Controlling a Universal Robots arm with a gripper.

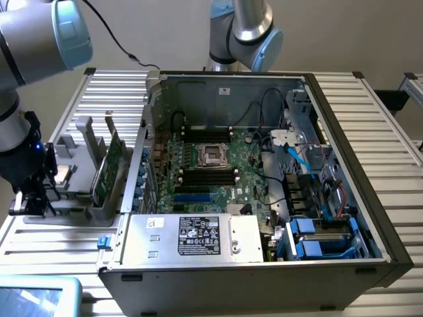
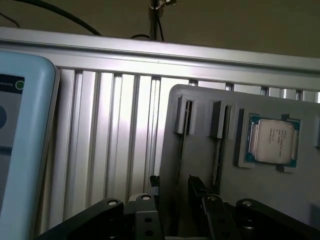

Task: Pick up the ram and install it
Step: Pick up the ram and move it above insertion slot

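Table [image 1: 377,125] of ribbed aluminium carries all that we see. The open computer case [image 1: 218,277] lies on its side across the middle of it. We look down on the green motherboard [image 1: 198,162] inside, where the black memory slots [image 1: 208,177] run just beside the processor socket [image 1: 213,155].

The robot arm [image 1: 39,33] comes in over the table's edge at the exterior view's left. Along that edge sits a grey holder [image 1: 69,148], just beside the case's outer wall. A light-blue tablet [image 1: 36,294] lies at the table's near corner on the same side.

We find the ram [image 1: 109,165] standing on its long edge in the holder, at the end nearest the tablet. The gripper [image 1: 33,203] hangs over the holder's outer end, apart from the ram and touching nothing. In the wrist view its black fingers [image 2: 196,185] stand spread with nothing between them, above the holder's slots. A small silver processor chip [image 2: 274,141] lies flat in a square recess of the holder.
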